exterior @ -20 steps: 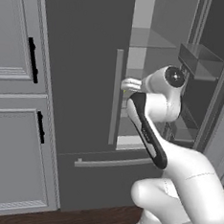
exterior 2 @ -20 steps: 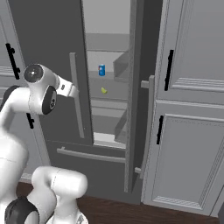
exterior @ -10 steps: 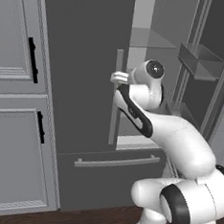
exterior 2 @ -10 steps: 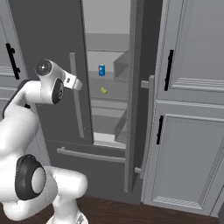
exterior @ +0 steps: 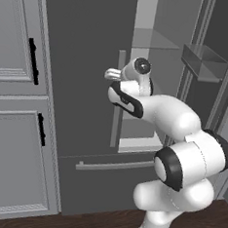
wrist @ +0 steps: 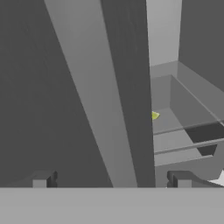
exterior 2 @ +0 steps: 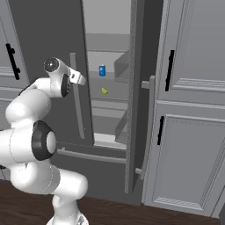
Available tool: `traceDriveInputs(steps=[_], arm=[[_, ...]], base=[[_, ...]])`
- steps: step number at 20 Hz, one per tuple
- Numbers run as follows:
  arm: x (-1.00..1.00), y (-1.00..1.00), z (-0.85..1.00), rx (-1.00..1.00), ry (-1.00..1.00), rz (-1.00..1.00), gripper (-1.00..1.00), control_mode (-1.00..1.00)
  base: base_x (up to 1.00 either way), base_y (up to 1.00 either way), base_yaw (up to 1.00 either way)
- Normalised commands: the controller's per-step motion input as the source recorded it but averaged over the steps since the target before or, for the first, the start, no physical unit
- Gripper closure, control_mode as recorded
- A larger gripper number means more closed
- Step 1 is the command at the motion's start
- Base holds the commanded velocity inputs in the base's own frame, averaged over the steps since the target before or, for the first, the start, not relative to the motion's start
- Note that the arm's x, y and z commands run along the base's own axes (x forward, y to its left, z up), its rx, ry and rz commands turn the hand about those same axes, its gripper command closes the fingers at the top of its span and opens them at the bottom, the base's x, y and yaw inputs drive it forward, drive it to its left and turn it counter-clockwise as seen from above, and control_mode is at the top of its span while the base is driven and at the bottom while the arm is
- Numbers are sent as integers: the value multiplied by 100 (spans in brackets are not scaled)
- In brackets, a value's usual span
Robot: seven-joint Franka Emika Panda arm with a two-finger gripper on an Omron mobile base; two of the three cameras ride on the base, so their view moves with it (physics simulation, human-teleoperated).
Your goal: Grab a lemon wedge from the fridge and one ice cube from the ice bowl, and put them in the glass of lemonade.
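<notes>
The dark grey fridge [exterior: 86, 60] has its right door [exterior 2: 136, 96] swung open and its left door shut. On a glass shelf inside lies the small yellow lemon wedge [exterior 2: 104, 91], which the hand view catches past the door's edge [wrist: 154, 115]. My gripper [exterior: 109, 75] [exterior 2: 81, 80] is open and hovers just in front of the left door's vertical bar handle [exterior: 118, 97] [wrist: 92, 96]. Its fingertips [wrist: 43, 179] stand wide apart with nothing between them. The ice bowl, ice cube and glass of lemonade are out of view.
A small blue soda can [exterior 2: 102, 70] stands on the same shelf, behind the wedge. The open door carries bins [exterior: 203, 62] and a bar handle [exterior 2: 149, 127]. Light grey cabinets with black handles flank the fridge [exterior: 14, 102] [exterior 2: 193, 110]. A bottom drawer [exterior: 111, 164] sits below.
The arm has folded over and the hand has swung leftward from the fridge opening to the left door's handle. The fridge and its contents are unchanged.
</notes>
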Motion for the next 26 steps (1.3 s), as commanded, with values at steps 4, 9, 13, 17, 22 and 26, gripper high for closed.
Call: traceDriveInputs(steps=[4,9,13,17,22,26], arm=[[46,-10,-8,0,0,0,-100,-100],[82,0,-4,-1,0,0,-100,-100],[61,3,-6,0,0,0,-100,-100],[36,3,-4,0,0,0,100,-100],[0,0,0,0,0,0,100,-100],[-14,2,1,0,0,0,100,-100]], base=[[0,0,0],[0,0,0],[0,0,0],[0,0,0],[0,0,0],[0,0,0]])
